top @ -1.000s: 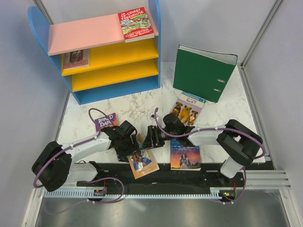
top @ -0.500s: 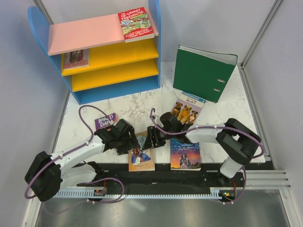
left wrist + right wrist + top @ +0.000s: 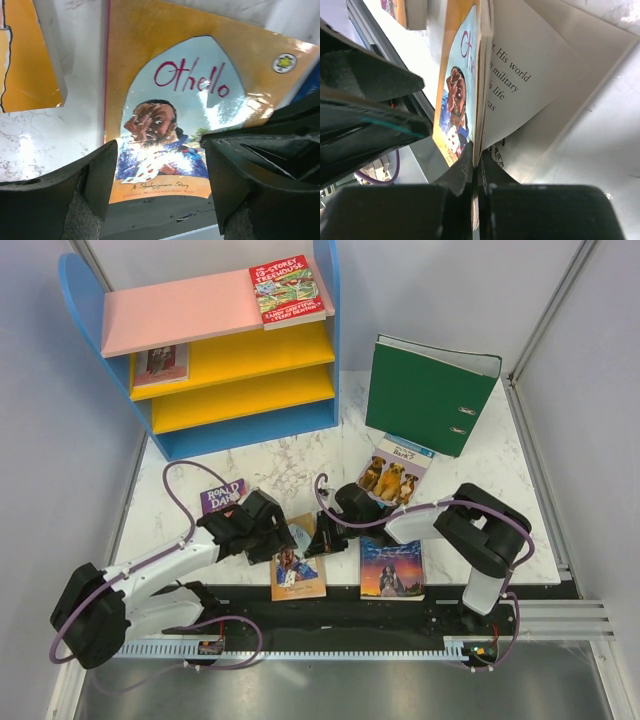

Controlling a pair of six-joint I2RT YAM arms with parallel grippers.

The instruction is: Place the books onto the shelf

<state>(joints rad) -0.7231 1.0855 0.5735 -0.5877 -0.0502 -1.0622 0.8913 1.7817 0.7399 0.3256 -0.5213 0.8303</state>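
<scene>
Right gripper [image 3: 476,162] on Othello [image 3: 456,100] — edge-on, half-hidden

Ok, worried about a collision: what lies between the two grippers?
The Othello book, in the top view: the open left gripper sits at one side, the right gripper is shut on its opposite edge.

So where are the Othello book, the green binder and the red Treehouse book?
Othello book [image 3: 172,100]: left wrist view, on the pale arch of its front cover.
green binder [image 3: 420,400]: top view, on its front cover.
red Treehouse book [image 3: 287,290]: top view, middle of its cover.
</scene>
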